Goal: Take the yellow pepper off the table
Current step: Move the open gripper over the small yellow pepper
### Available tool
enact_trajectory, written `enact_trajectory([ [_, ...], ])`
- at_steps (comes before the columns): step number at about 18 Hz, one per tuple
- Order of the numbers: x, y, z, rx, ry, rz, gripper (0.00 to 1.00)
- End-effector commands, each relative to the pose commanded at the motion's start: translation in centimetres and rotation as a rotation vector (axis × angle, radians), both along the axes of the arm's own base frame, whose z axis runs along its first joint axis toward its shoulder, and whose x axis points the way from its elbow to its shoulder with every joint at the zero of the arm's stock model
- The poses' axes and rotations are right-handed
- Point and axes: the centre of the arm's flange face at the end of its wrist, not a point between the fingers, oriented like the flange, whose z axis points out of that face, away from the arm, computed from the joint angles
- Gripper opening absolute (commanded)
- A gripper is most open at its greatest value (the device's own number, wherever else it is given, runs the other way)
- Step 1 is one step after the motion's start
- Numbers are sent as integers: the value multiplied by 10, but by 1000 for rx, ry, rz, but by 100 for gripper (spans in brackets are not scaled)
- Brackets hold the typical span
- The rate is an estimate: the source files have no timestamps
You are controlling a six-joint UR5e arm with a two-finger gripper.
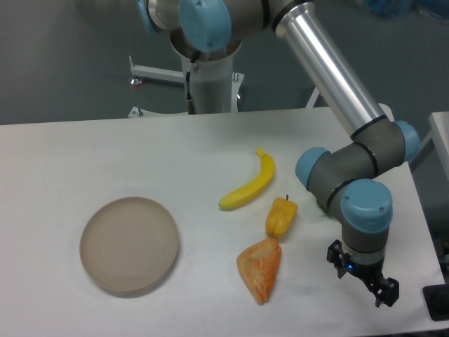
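The yellow pepper (280,217) lies on the white table (175,154), small and yellow-orange with a thin dark stem pointing up-right. It sits between the banana and the orange wedge. My gripper (365,280) hangs low over the table's right front part, well to the right of the pepper and a little nearer the front edge. It holds nothing. Its dark fingers are small and seen from an angle, so their spread is unclear.
A long curved banana (249,184) lies just behind-left of the pepper. An orange wedge-shaped piece (261,268) lies right in front of it. A round tan plate (129,243) sits at the left. The arm's elbow (330,175) hovers right of the pepper.
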Motion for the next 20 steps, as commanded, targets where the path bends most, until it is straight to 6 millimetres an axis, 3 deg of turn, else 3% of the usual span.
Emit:
enact_trajectory([
  [6, 3, 0, 3, -2, 2, -2, 100],
  [8, 16, 9, 3, -4, 4, -20, 100],
  [12, 22, 7, 6, 10, -19, 50, 100],
  [16, 36, -12, 16, 25, -61, 187, 100],
  [20, 52, -47, 39, 32, -103, 291, 100],
])
